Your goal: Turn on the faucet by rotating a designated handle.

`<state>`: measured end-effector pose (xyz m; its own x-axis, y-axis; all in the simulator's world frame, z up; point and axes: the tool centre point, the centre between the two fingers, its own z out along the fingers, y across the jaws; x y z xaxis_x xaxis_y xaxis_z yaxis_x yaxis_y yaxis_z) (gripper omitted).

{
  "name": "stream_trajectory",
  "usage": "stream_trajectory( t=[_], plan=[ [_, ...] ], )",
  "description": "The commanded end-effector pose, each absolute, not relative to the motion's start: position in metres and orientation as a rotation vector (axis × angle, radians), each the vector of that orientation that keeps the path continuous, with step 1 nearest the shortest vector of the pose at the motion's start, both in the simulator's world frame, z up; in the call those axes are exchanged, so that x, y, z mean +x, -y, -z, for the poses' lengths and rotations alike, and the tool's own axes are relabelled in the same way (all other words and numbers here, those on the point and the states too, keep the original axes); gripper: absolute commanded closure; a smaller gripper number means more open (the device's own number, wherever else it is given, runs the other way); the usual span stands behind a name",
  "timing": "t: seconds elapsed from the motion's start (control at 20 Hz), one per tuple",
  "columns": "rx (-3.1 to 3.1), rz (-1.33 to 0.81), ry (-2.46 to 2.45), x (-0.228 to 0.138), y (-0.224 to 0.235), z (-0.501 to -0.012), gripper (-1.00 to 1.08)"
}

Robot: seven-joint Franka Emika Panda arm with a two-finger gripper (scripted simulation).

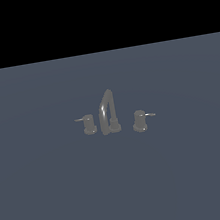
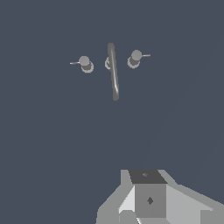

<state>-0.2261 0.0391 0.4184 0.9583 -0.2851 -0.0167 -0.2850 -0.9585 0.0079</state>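
Observation:
The faucet (image 1: 108, 113) is a small dull-grey set standing on a flat blue-grey surface, with a tall arched spout (image 1: 106, 110) in the middle. The handle (image 1: 89, 124) is the upright knob on the exterior view's left, and its thin pale rod points outward. In the wrist view the faucet (image 2: 113, 70) lies far ahead, with the handle (image 2: 85, 64) beside the spout. Only grey blocky parts of my gripper (image 2: 148, 199) show at the wrist view's edge, well short of the faucet and touching nothing. Its fingertips are not visible. The arm is absent from the exterior view.
A similar, upright grey knob (image 1: 139, 120) stands on the exterior view's right of the spout, its rod pointing outward; it also shows in the wrist view (image 2: 134, 58). The blue-grey floor (image 1: 55, 192) stretches around the faucet.

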Motion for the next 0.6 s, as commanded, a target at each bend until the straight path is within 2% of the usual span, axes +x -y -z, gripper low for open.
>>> stream_trajectory(
  t=[0.0,0.55],
  plan=[
    [3.091,0.027,0.536,-0.22,-0.049,-0.405,1.08],
    [3.011,0.025,0.89,-0.187,-0.088,-0.348,1.08]
  ],
)
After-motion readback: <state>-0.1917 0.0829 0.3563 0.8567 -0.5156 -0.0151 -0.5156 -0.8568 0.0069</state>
